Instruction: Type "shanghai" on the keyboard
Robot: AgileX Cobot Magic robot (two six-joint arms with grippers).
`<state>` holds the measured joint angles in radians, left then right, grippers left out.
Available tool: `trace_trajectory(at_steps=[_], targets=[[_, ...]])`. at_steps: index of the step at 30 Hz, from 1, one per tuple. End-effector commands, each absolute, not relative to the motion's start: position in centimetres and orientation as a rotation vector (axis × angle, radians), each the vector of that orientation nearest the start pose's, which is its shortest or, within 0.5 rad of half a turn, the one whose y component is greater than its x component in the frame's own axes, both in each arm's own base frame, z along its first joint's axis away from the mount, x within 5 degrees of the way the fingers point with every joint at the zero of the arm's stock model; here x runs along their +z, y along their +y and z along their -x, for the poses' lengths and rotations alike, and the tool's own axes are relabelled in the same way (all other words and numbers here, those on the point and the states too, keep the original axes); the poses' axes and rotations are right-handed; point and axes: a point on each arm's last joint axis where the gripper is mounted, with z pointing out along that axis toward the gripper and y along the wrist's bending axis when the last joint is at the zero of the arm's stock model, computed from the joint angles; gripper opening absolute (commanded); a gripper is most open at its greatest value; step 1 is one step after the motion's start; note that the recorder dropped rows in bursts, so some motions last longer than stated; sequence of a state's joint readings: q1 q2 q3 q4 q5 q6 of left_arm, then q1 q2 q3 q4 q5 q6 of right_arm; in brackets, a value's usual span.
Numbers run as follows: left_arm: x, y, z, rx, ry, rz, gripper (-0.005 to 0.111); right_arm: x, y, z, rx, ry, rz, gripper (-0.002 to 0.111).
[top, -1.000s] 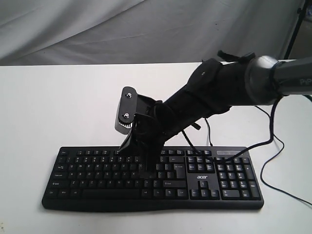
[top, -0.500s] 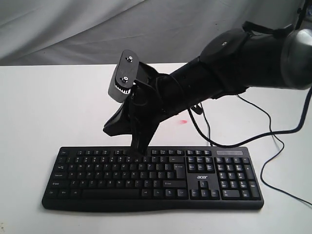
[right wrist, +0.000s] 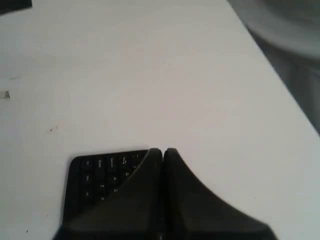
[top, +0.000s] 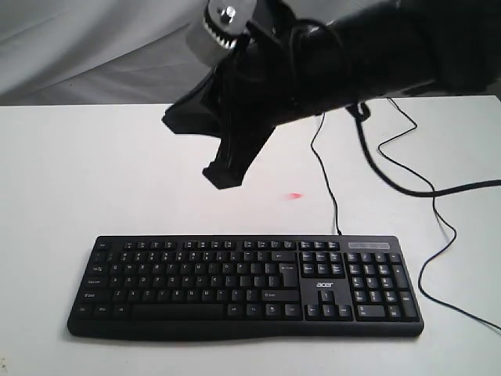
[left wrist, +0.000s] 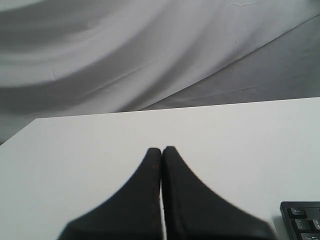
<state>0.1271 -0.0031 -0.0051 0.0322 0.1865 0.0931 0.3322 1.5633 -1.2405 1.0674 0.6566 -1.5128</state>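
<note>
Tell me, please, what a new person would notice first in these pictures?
First, the big black right gripper, jaws shut, hangs in the air in the upper middle of the exterior view, touching no key. Below it, the wide black keyboard lies across the near part of the white table. A small red spot shows on the table beyond the keyboard.

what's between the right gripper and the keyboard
Only bare white table. In the exterior view the right gripper hangs in the air, apart from the keyboard. A small red mark lies off to one side.
</note>
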Motion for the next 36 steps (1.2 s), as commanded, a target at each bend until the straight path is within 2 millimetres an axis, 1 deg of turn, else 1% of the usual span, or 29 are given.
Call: trace_trajectory(at_steps=[1,3,6,11,15,16,23,28,30,33,36], targets=[[19.7,0.7,-5.6,0.19,1.671,0.006,0.001,36.2,14.9,-29.0,0.449,1.674,1.132,0.0],[19.7,0.7,-5.6,0.19,1.671,0.006,0.001,37.4,14.6,-28.1,0.448,1.652,1.11,0.0],[19.7,0.7,-5.6,0.19,1.671,0.006,0.001,38.5,14.3,-27.3,0.436,1.618,1.1,0.0],[19.7,0.7,-5.6,0.19,1.671,0.006,0.001,39.0,14.2,-26.9,0.427,1.601,1.101,0.0],[19.7,0.7,-5.6,0.19,1.671,0.006,0.001,39.1,13.5,-27.3,0.266,1.58,1.127,0.0],[19.7,0.7,-5.6,0.19,1.671,0.006,0.001,39.2,13.4,-27.5,0.246,1.578,1.106,0.0],[19.7,0.7,-5.6,0.19,1.671,0.006,0.001,40.5,12.2,-29.0,0.162,1.581,0.812,0.0],[19.7,0.7,-5.6,0.19,1.671,0.006,0.001,40.5,10.8,-29.5,0.22,1.651,0.663,0.0],[19.7,0.7,-5.6,0.19,1.671,0.006,0.001,40.3,10.2,-29.6,0.246,1.689,0.631,0.0],[19.7,0.7,-5.6,0.19,1.671,0.006,0.001,39.8,9.3,-29.7,0.25,1.742,0.65,0.0],[19.7,0.7,-5.6,0.19,1.671,0.006,0.001,39.6,8.2,-29.1,0.23,1.81,0.697,0.0]])
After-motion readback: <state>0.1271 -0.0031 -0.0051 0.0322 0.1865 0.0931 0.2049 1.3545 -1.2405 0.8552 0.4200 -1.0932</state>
